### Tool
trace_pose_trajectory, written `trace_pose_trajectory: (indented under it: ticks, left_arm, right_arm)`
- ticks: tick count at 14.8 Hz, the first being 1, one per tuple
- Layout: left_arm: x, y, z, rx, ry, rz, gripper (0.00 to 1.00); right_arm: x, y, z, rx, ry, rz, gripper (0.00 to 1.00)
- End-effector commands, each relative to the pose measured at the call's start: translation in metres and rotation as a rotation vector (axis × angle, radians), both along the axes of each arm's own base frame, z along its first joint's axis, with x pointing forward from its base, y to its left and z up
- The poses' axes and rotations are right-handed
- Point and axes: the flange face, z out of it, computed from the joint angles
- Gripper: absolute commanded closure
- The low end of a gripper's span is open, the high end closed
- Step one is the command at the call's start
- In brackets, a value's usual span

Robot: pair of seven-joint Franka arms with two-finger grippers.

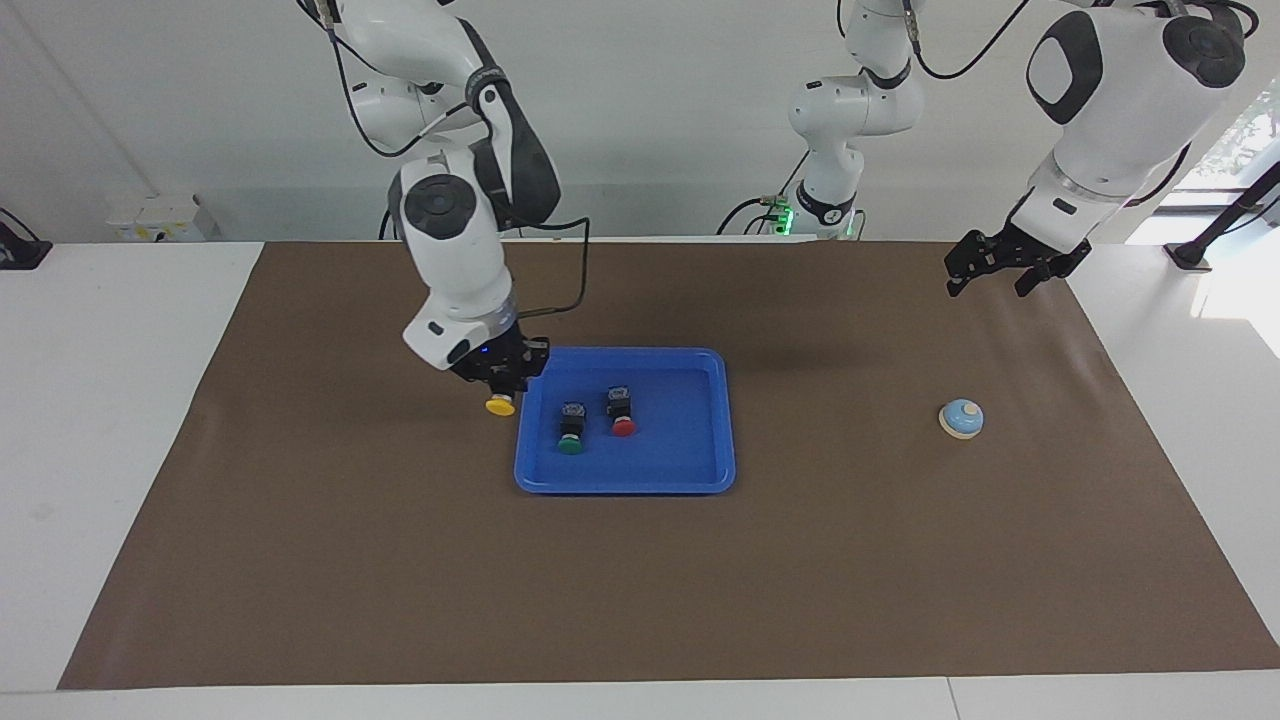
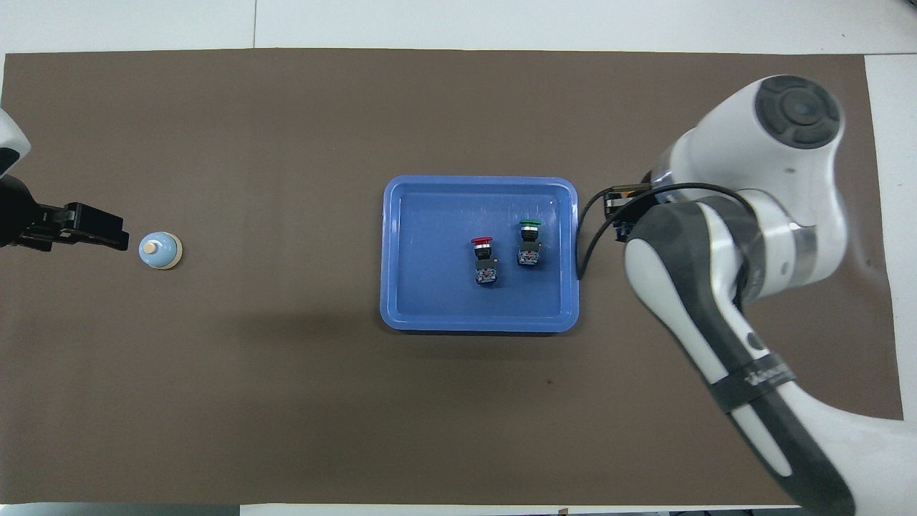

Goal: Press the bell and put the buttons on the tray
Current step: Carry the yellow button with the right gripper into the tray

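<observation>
The blue tray (image 1: pixel 670 450) lies mid-mat and holds the green button (image 1: pixel 571 430) and the red button (image 1: pixel 621 412), side by side. My right gripper (image 1: pixel 500 388) is shut on the yellow button (image 1: pixel 500 405), raised over the mat just beside the tray's rim at the right arm's end. The bell (image 1: pixel 961 418) stands on the mat toward the left arm's end. My left gripper (image 1: pixel 1003 275) hangs open and empty, raised above the mat next to the bell. The overhead view shows the tray (image 2: pixel 444 287), red button (image 2: pixel 483 259), green button (image 2: pixel 529 242), bell (image 2: pixel 160 250) and left gripper (image 2: pixel 107 229); the right arm hides the yellow button.
A brown mat (image 1: pixel 400 580) covers the white table. The right arm's forearm (image 2: pixel 716 287) hangs over the mat beside the tray.
</observation>
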Motion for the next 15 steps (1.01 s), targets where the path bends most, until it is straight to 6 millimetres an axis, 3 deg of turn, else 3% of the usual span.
trace_pose_trajectory:
  ticks: [1,3,4,8,11,12,15]
  left_arm:
    - [-0.003,0.001,0.005,0.009,0.002,0.003,0.0]
    - [-0.003,0.001,0.005,0.009,0.002,0.003,0.0]
    - [-0.003,0.001,0.005,0.009,0.002,0.003,0.0]
    - [-0.003,0.001,0.005,0.009,0.002,0.003,0.0]
    - [-0.003,0.001,0.005,0.009,0.002,0.003,0.0]
    - [-0.003,0.001,0.005,0.009,0.002,0.003,0.0]
    - [-0.003,0.001,0.005,0.009,0.002,0.003,0.0]
  right_arm:
    - [0.01,0.058,-0.009,-0.003,0.005,-0.01,1.0]
    - [0.005,0.109,-0.027,-0.004,0.011,-0.005,1.0]
    - [0.001,0.126,-0.041,-0.01,0.017,0.007,1.0]
    - [-0.007,0.168,-0.071,0.002,-0.004,0.014,1.0]
    - [-0.008,0.177,-0.081,0.019,-0.024,0.023,1.0]
    - [-0.016,0.189,-0.089,0.022,-0.03,0.043,1.0]
    - [-0.025,0.193,-0.107,0.021,-0.035,0.057,1.0]
